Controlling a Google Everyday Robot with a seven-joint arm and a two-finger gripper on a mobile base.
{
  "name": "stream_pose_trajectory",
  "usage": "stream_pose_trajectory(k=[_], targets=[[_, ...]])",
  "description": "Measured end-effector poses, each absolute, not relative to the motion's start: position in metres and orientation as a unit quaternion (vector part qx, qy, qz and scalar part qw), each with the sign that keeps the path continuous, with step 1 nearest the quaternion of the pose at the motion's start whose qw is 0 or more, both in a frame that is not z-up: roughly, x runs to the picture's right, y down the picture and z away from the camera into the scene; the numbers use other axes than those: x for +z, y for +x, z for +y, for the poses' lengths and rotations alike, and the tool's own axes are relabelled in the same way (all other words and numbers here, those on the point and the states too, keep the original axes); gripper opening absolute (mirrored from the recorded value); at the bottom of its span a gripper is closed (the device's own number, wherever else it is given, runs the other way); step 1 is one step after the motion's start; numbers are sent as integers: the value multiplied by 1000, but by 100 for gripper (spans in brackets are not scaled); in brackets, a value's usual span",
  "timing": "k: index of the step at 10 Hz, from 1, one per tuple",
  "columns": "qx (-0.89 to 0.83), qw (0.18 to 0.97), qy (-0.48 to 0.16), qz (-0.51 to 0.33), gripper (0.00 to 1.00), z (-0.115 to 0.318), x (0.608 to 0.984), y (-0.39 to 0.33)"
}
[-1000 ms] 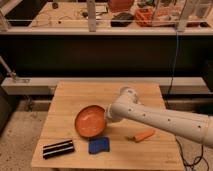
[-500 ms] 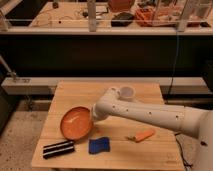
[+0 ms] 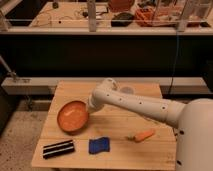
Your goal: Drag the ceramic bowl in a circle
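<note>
Contact sits at the right-hand rim of the ceramic bowl (image 3: 72, 116): the tool (image 3: 90, 107) at the end of the white arm (image 3: 131, 102) meets the bowl there, so the bowl lies to the left of the tool and slightly toward the front, with the arm reaching in from the right across the surface (image 3: 117, 129). Whether the tool is clamped on the rim or merely pressed against it cannot be told, since the wrist hides that spot. The bowl is round, so it has no long axis to mind; what matters is where it stands, and that is on the left part of the surface, its far-left rim close to the left edge. I judge that edge to be the chief risk: any arc that swings further left could carry the bowl over it. Toward the front there is little room either, for the black striped block (image 3: 58, 149) lies near the front-left corner and the blue sponge (image 3: 99, 145) just right of it, both near the bowl but not touching it. The carrot (image 3: 141, 135) lies well apart on the right. The open wood is behind the bowl and to its right, so the circle likely has to curve that way.
</note>
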State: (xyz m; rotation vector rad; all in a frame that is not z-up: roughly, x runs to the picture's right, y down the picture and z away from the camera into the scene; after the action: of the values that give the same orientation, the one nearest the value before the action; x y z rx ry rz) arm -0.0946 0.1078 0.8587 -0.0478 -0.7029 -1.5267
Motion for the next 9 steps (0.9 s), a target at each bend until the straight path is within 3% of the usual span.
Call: stream_pose_trajectory(k=[4, 9], targets=[[-657, 692, -31, -299, 1, 67, 899, -70], [-602, 753, -67, -257, 1, 64, 905, 25]])
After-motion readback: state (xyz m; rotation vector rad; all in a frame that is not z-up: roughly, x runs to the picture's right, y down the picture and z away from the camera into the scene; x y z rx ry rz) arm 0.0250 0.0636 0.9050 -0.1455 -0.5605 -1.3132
